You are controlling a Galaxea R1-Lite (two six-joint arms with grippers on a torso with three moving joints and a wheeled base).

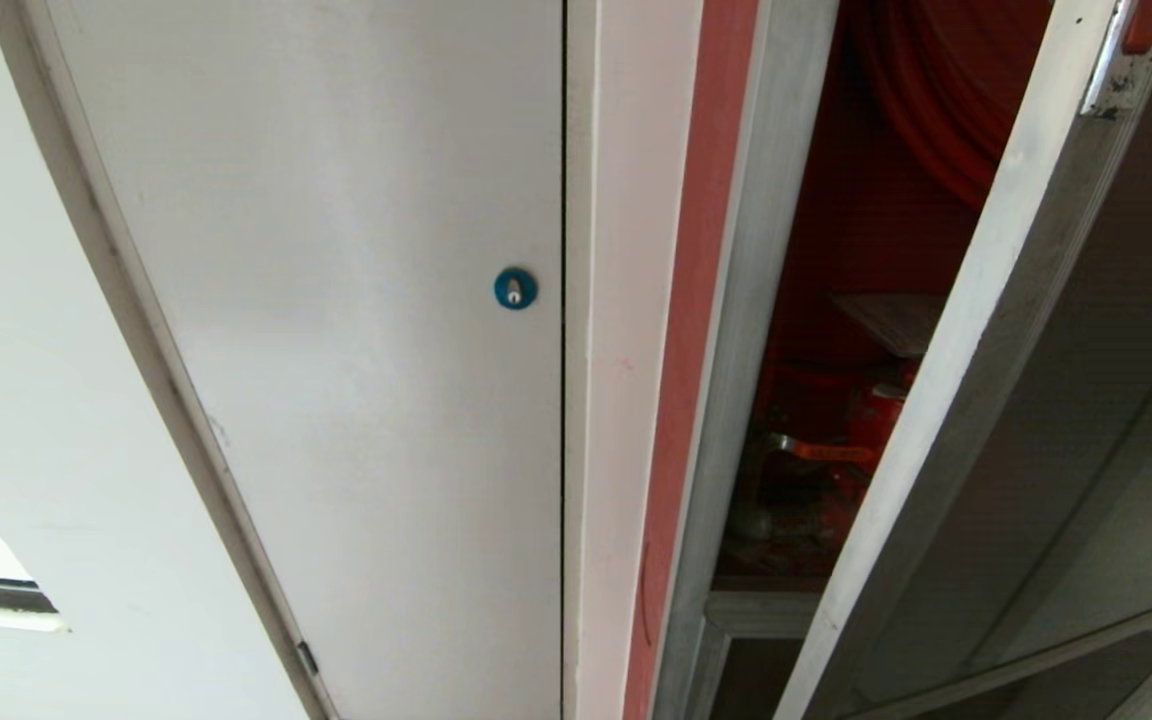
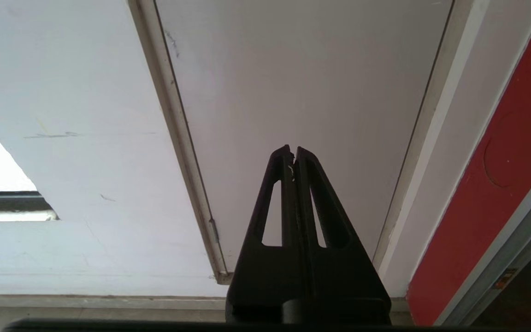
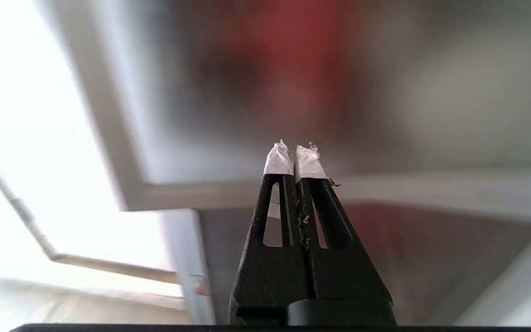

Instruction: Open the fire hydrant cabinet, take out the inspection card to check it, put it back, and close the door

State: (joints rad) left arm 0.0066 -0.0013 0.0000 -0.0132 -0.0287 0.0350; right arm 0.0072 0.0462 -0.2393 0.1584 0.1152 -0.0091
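The fire hydrant cabinet (image 1: 736, 300) stands on the right of the head view, silver-framed and red inside. Its door (image 1: 946, 380), dark glass in a silver frame, hangs ajar with a small red latch (image 1: 1144, 25) near its upper edge. Through the gap show a red valve (image 1: 871, 420) and, above it, a flat pale sheet that looks like the inspection card (image 1: 891, 320). Neither gripper is in the head view. My right gripper (image 3: 294, 152), tips wrapped in white, is shut and empty before the blurred silver frame (image 3: 122, 138) and dark glass. My left gripper (image 2: 293, 150) is shut and empty.
A white-grey panel door (image 1: 356, 350) with a blue round lock (image 1: 515, 288) fills the left of the head view, and the left gripper faces it (image 2: 302, 83). A red strip (image 1: 696, 300) borders the cabinet. A skirting ledge (image 2: 85, 304) runs along the wall's foot.
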